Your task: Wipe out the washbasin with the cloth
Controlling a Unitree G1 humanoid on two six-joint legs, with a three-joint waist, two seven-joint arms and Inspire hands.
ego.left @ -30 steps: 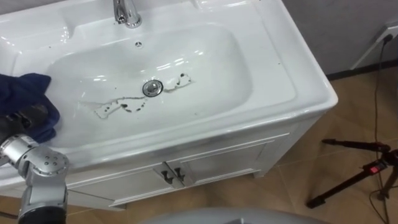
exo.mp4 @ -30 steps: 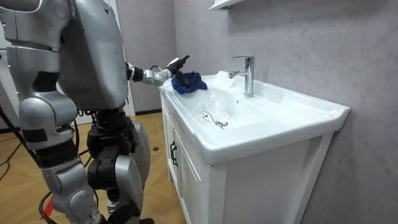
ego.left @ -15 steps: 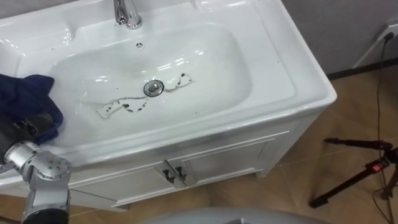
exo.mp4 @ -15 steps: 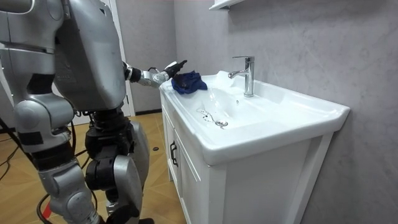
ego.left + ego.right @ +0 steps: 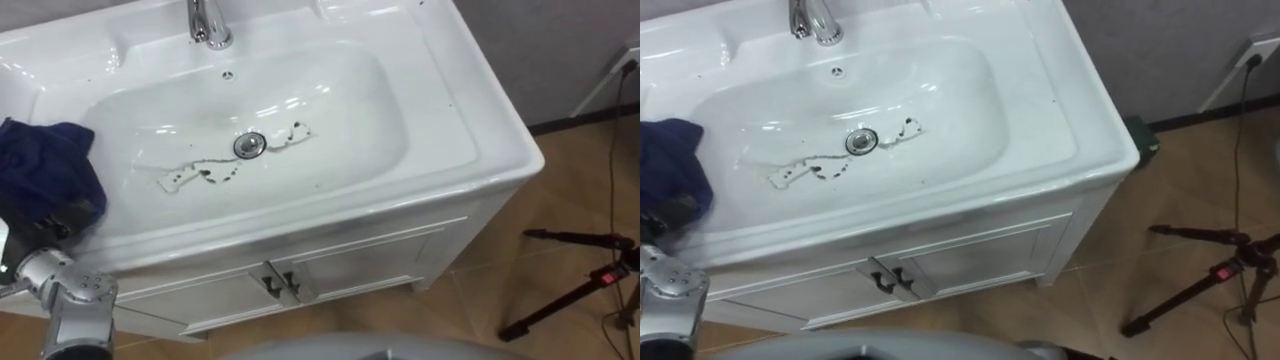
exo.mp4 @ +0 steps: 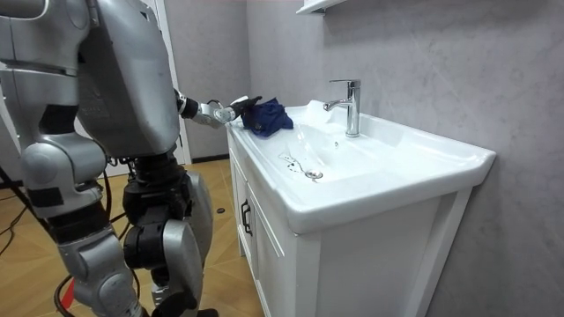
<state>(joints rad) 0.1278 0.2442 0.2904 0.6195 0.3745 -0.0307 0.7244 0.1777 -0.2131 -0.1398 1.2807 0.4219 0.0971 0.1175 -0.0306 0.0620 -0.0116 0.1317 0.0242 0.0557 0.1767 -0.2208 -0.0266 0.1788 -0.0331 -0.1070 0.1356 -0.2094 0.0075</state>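
- Cloth first: the crumpled dark blue cloth [image 5: 45, 170] lies on the left rim of the white ceramic basin [image 5: 340, 110], with the robot's left hand [image 5: 62, 218] at its near edge.
- The fingers seem tucked into the folds, so I cannot tell whether they clamp the fabric.
- A firm hold matters before dragging the cloth down into the bowl.
- Aim for the dark smears [image 5: 195, 173] beside the round chrome drain [image 5: 249, 145], pressing flat and sweeping across them, clear of the chrome tap [image 5: 208, 22].
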